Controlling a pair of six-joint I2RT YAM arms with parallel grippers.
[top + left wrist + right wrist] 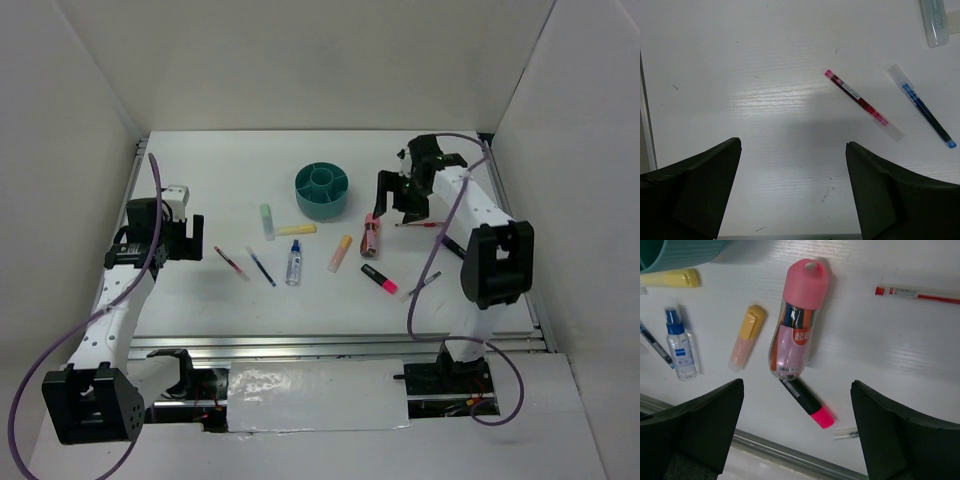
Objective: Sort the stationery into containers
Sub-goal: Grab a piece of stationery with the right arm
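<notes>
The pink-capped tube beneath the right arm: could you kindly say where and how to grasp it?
Grip the pink-capped tube at its clear mid-body, from straight above, closing across its width: it lies flat, and the black-pink marker crowds its base.

White arms [108, 312], black joints [497, 262], purple cables [432, 262]

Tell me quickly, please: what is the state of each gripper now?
Left gripper: jaws open, holding nothing.
Right gripper: jaws open, holding nothing.

White table [230, 170] — metal rail [300, 345] along near edge, shiny sheet [310, 395] beside it, white walls [300, 60] around
</notes>
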